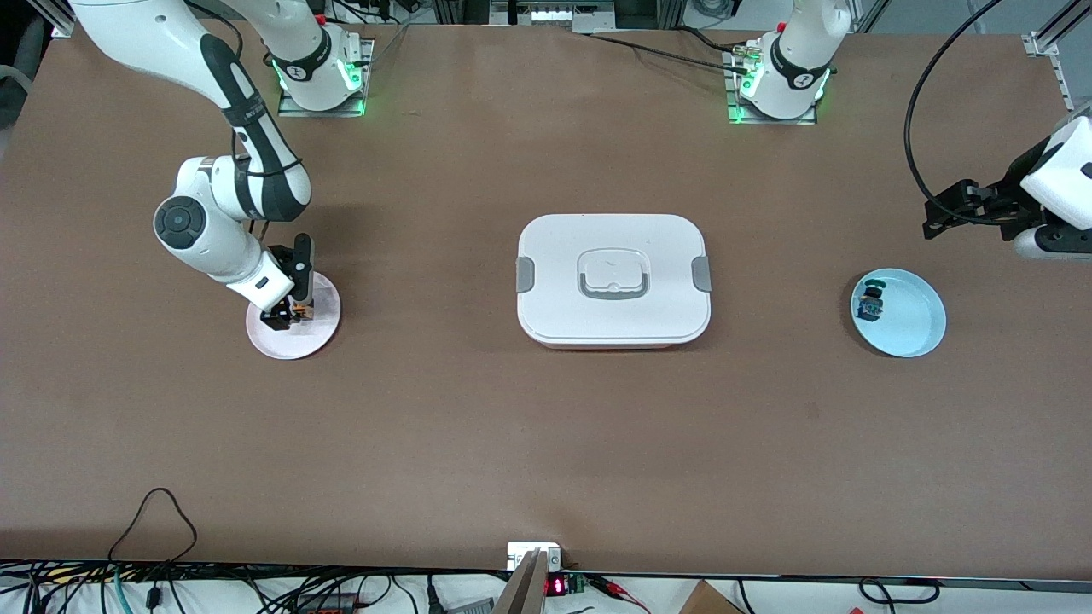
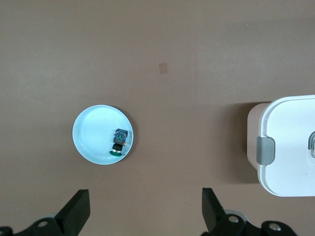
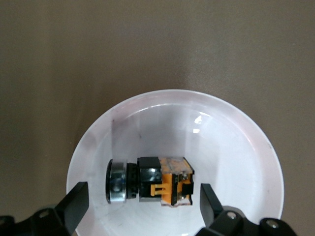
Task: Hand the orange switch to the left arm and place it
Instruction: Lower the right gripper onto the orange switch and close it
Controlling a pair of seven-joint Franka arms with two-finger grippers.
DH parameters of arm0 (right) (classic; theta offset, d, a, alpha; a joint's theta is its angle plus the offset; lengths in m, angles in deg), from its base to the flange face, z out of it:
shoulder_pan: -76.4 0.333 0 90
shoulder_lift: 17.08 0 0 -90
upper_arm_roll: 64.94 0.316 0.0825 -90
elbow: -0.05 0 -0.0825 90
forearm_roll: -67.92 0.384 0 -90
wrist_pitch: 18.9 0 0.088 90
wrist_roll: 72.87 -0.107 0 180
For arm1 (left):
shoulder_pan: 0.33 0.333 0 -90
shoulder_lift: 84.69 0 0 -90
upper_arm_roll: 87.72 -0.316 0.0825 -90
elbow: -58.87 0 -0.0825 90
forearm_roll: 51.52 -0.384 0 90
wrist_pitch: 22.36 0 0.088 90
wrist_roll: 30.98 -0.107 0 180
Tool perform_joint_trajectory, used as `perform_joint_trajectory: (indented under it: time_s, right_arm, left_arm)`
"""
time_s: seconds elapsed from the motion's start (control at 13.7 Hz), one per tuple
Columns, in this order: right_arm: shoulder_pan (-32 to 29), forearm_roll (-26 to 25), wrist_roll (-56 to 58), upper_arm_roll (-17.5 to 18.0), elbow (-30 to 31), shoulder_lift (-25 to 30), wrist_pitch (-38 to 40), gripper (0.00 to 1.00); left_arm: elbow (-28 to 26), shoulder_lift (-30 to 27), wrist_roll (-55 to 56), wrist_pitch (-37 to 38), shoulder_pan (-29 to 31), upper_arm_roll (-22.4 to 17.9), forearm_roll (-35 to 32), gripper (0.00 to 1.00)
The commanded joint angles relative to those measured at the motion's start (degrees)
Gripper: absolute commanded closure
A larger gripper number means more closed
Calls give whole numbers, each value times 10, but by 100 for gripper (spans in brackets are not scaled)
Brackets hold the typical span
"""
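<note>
The orange switch (image 3: pixel 150 180), black with an orange band, lies on its side in a pale pink plate (image 1: pixel 320 328) toward the right arm's end of the table; it shows beside the fingers in the front view (image 1: pixel 299 312). My right gripper (image 1: pixel 286 315) is low over the plate, open, its fingers on either side of the switch without gripping it; the right wrist view (image 3: pixel 142 204) shows a gap at each end. My left gripper (image 1: pixel 938 217) is open and empty, up in the air near the left arm's end of the table, above bare table (image 2: pixel 145 211). The white box (image 1: pixel 612 279) sits mid-table.
A light blue plate (image 1: pixel 917 320) holding a small blue and teal switch (image 1: pixel 870 304) stands toward the left arm's end of the table; both also show in the left wrist view (image 2: pixel 91 132), (image 2: pixel 118 141). Cables run along the table's near edge.
</note>
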Motion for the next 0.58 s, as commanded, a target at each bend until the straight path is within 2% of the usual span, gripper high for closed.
perform_joint_trajectory:
  time_s: [0.0, 0.22, 0.29, 0.36, 0.51]
  right_arm:
    - [1, 0, 11, 1, -6, -9, -10, 0]
    - [0, 2, 11, 1, -6, -15, -19, 0]
    - [1, 2, 11, 1, -6, -16, -21, 5]
    - [1, 3, 10, 1, -6, -16, -23, 13]
    - [1, 5, 10, 3, -6, -16, -23, 44]
  left_arm:
    - [16, 8, 5, -1, 3, 1, -8, 0]
    - [16, 7, 6, 0, 3, 1, -10, 0]
    - [16, 7, 6, 0, 3, 1, -8, 0]
    - [16, 7, 5, 0, 5, 0, -6, 0]
    - [16, 6, 6, 1, 6, 0, -6, 0]
